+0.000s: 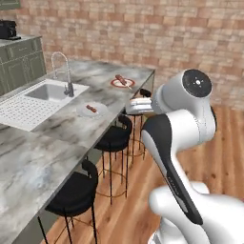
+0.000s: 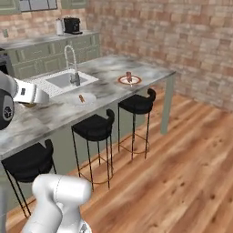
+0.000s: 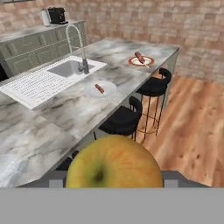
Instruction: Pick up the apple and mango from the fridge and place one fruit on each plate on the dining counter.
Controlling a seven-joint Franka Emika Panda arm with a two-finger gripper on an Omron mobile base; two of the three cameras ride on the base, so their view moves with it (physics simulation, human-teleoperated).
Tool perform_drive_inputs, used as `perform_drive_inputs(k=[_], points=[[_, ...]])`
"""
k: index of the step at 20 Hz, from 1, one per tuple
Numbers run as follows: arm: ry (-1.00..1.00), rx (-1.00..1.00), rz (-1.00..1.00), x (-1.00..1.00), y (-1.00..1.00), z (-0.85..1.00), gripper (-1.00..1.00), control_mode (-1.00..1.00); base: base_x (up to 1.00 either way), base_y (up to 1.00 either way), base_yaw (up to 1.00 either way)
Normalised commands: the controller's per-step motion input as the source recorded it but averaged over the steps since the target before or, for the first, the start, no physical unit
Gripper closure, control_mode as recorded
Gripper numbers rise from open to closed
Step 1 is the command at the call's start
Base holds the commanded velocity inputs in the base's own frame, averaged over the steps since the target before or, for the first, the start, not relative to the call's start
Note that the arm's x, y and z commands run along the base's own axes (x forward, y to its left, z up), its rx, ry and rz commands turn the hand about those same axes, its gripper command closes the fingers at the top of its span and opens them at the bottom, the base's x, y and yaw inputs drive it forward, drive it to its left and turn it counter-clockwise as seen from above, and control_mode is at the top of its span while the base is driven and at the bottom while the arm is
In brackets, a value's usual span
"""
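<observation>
Fruit is in hand: the gripper (image 3: 114, 186) is clenched on a yellow-green apple (image 3: 114, 162), carried beside the dining counter (image 3: 74, 113). In the hand view, the plain plate (image 3: 100, 89) lies at about twelve o'clock from the apple and the red-rimmed plate (image 3: 141, 61) at one o'clock; each holds only a small brownish item. By my reading, no fruit is placed yet and the second fruit's fridge trip remains.
</observation>
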Motion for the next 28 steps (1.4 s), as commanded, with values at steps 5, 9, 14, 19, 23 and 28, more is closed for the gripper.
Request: perform_drive_inputs(k=[5,9,14,19,23,28], points=[[0.0,0.0,0.0,0.0,0.0,0.0,1.0,1.0,0.16,-0.48,0.58],[0.0,0.0,0.0,0.0,0.0,0.0,1.0,1.0,0.36,-0.58,0.51],[0.0,0.0,0.0,0.0,0.0,0.0,1.0,1.0,0.45,-0.69,0.42],[0.0,0.0,0.0,0.0,0.0,0.0,1.0,1.0,0.31,-0.72,0.38],[0.0,0.0,0.0,0.0,0.0,0.0,1.0,1.0,0.21,-0.69,0.39],[0.0,0.0,0.0,0.0,0.0,0.0,1.0,1.0,0.24,-0.68,0.38]])
